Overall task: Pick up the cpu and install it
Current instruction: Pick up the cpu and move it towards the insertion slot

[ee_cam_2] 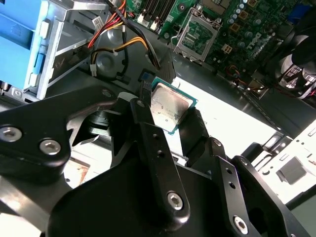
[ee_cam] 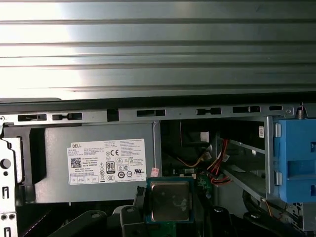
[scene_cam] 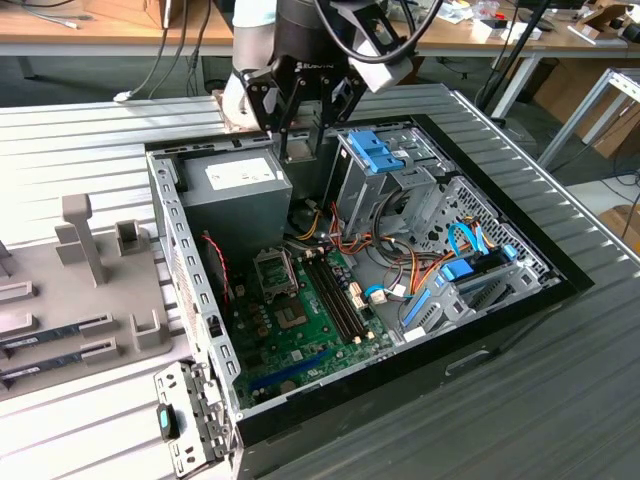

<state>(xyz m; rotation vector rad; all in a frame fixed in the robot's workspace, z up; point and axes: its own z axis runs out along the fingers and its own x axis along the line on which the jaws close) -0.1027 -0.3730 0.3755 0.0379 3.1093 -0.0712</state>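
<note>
One cpu (ee_cam_2: 169, 106) (silvery), one computer case (scene_cam: 190, 262).

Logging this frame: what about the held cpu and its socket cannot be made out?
1. Underside of the cpu: both wrist views, it faces away from the cameras.
2. Two cpu edges: second wrist view, covered by the fingers of the gripper.
3. Pins and latch of the socket: exterior view, too small to tell.
</note>
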